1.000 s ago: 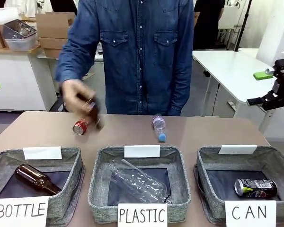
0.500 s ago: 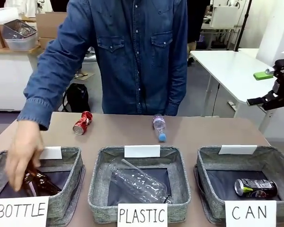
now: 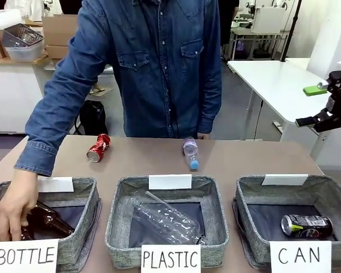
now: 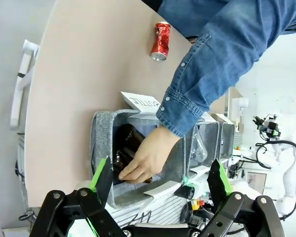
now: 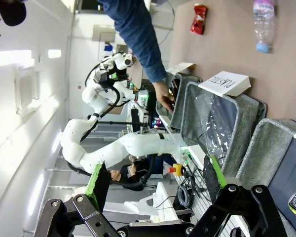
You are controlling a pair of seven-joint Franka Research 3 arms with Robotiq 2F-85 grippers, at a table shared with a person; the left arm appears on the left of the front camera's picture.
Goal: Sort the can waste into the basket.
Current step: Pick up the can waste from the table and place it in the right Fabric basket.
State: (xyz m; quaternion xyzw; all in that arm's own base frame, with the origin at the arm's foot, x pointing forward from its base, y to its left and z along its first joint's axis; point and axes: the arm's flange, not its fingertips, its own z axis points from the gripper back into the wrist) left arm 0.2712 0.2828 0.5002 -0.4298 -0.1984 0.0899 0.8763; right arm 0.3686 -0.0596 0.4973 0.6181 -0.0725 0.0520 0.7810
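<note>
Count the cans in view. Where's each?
2. A red dented can lies on the table, beyond the baskets on the left; a black can lies in the basket signed CAN. Basket walls could hide more.

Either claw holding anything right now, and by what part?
No: left claw and right claw are both open, empty. The person's hand is on a brown bottle in the BOTTLE basket.

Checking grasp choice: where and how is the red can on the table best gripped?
Probably take the red can across its middle from above, closing on its long sides: it lies on its side, dented, one end toward the robot.
</note>
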